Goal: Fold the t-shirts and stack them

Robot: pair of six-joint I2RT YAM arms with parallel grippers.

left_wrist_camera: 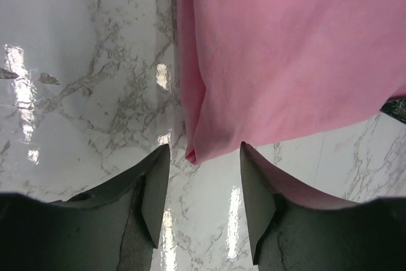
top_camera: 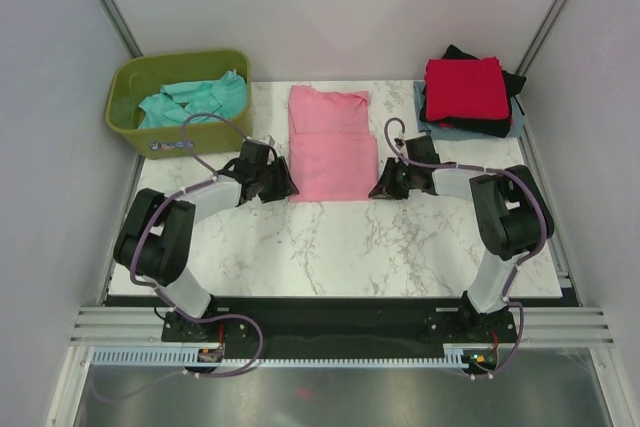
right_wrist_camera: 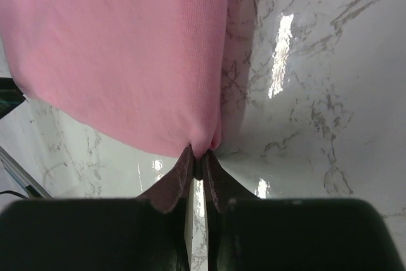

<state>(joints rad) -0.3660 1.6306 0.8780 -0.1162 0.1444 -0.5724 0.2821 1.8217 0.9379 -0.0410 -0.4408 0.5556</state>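
Note:
A large pink t-shirt point(top_camera: 330, 142) lies folded in a long rectangle on the marble table, in the middle. My left gripper point(top_camera: 286, 183) is at its near left corner. In the left wrist view this gripper point(left_wrist_camera: 204, 150) is open, and the shirt's corner point(left_wrist_camera: 191, 154) lies just at the gap between the fingertips, not pinched. My right gripper point(top_camera: 381, 185) is at the near right corner. The right wrist view shows it point(right_wrist_camera: 202, 157) shut on that corner of the pink t-shirt point(right_wrist_camera: 127, 61). A red t-shirt point(top_camera: 463, 87) tops a folded stack with black point(top_camera: 470, 125) and grey-blue ones at the back right.
An olive-green tub point(top_camera: 122, 97) stands at the back left with a crumpled teal t-shirt point(top_camera: 195, 99) inside. Bare marble table point(top_camera: 340, 247) lies between the pink shirt and the arm bases. Walls close in on both sides.

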